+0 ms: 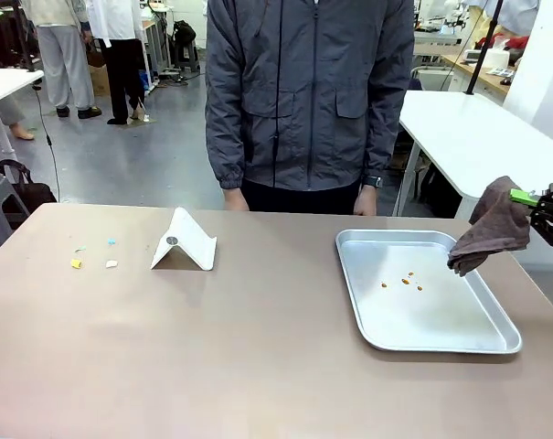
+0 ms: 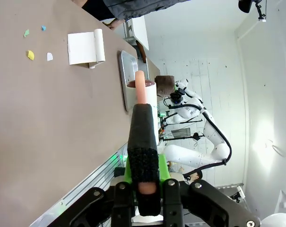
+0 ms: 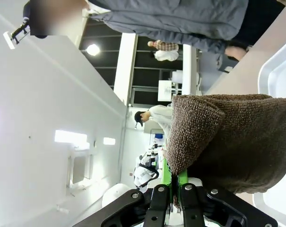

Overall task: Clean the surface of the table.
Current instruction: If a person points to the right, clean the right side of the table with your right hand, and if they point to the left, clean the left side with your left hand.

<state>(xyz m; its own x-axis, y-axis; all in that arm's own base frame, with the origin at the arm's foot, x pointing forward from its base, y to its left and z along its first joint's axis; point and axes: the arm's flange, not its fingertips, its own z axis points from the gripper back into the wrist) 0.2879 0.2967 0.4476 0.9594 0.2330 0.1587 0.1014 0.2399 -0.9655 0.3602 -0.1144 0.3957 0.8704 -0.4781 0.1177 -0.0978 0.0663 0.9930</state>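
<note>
Brown terry cloth hangs clamped between the fingers of the right gripper, over the right rim of the shiny metal tray on the taupe desk. The left gripper has its fingers clamped on a black-handled white roller.

A metal tray holds orange crumbs; a white folded stand sits near coloured scraps.

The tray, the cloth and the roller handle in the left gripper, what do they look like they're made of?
The tray: metal, probably steel or aluminium, shiny with a raised rim. The cloth in the right gripper: brown terry-like fabric, nubby pile, soft folds. The roller handle in the left gripper: seemingly black foam over a pink core, matte and pitted.
</note>
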